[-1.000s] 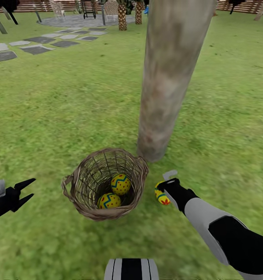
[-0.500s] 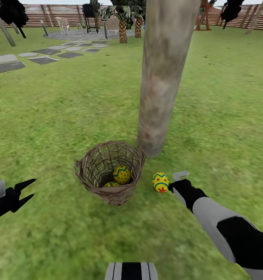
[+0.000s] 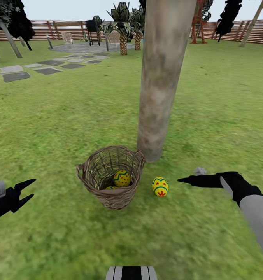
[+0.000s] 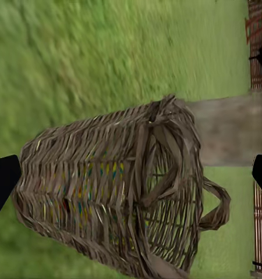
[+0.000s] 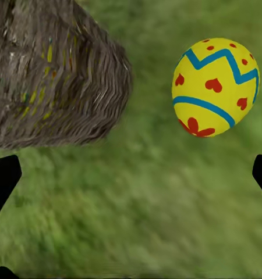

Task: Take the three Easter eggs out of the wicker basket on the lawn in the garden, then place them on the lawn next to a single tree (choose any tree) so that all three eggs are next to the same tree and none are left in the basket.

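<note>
The wicker basket (image 3: 108,194) stands on the lawn (image 3: 61,128) just in front of the thick pale tree (image 3: 162,77). Two Easter eggs lie inside it, one in plain sight (image 3: 122,178) and one half hidden by the rim (image 3: 111,188). The third egg (image 3: 160,186) rests on the grass just right of the basket, in front of the trunk's base. My right gripper (image 3: 184,179) is open, a short way right of that egg and clear of it. In the right wrist view the egg (image 5: 215,87) lies beyond the spread fingertips (image 5: 3,180). My left gripper (image 3: 27,189) hangs open, left of the basket (image 4: 119,197).
Grey stepping-stone slabs (image 3: 15,76) run along the far left. Palms (image 3: 123,23), a black-leaved tree (image 3: 14,21) and garden furniture stand before the wooden fence (image 3: 260,35). Open grass spreads right of the trunk. My base (image 3: 131,273) shows at the bottom edge.
My right gripper has let go of the egg, which now lies on the grass by the trunk, and has drawn back to the right. The head camera has tilted up. The left arm has not moved.
</note>
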`<state>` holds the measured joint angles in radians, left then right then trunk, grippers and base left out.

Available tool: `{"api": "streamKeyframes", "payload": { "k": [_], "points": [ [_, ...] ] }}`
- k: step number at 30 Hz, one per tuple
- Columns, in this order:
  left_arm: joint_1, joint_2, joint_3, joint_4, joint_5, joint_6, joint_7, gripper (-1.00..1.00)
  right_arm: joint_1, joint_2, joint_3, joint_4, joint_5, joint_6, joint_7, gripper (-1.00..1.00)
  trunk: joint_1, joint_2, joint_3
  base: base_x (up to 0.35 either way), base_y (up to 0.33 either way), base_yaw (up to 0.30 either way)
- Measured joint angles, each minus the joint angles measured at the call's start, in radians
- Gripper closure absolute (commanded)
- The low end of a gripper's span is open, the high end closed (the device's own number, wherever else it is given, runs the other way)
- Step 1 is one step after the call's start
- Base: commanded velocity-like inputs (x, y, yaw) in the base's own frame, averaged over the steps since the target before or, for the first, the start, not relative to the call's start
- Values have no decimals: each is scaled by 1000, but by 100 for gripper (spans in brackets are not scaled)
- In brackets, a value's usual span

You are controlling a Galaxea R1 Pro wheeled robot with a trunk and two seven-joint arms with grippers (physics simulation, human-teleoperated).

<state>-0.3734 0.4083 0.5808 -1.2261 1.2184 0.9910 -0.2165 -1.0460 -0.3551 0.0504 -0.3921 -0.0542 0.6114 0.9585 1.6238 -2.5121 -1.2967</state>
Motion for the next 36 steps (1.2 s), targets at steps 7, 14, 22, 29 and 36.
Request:
{"api": "streamKeyframes", "payload": {
  "k": [7,14,22,29,36],
  "points": [
    [0,0,0,0,0,0,0,-100,0,-105,-29,-33,0,73,412,-100,-3,2,27,0,0,0],
    [0,-1,-2,0,-1,-1,0,-100,0,-142,-116,-80,-3,96,610,-100,-6,3,54,0,0,0],
    [0,-7,-3,-1,-1,-4,-2,-100,0,-100,-125,-185,3,191,610,-100,-10,5,85,0,0,0],
    [0,-12,-3,-4,0,-7,-5,-100,1,59,-61,-184,52,188,497,-100,-11,6,93,0,0,0],
    [0,-14,-3,-7,0,-8,-9,-100,3,192,-36,-184,61,191,263,-100,-11,6,93,0,0,0]
  ]
}}
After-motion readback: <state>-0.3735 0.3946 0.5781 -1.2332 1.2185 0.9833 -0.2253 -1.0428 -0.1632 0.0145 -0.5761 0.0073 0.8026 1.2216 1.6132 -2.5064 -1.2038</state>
